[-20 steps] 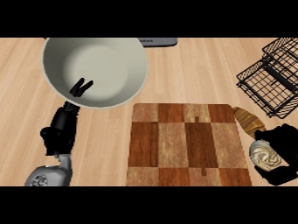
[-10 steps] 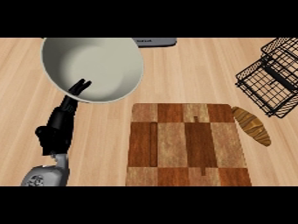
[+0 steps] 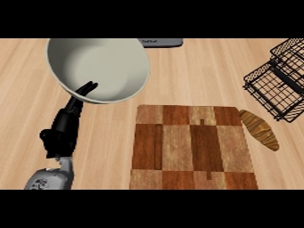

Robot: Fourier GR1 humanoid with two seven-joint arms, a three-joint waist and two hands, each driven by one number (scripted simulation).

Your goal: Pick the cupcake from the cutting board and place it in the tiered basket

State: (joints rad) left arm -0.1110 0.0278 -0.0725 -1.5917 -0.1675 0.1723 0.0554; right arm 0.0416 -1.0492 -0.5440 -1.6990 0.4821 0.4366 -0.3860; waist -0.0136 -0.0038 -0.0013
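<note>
Currently | cupcake: not visible, none on cutting board | right hand: out of view | left hand: fingers straight, apart, holding nothing, tips over bowl rim, likely parked aside | basket: surface's right edge, awaiting cupcake

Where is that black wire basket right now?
The tiered basket stands at the head view's upper right, cut off by the edge, just above the brown pastry lying beside the cutting board's right side.
</note>
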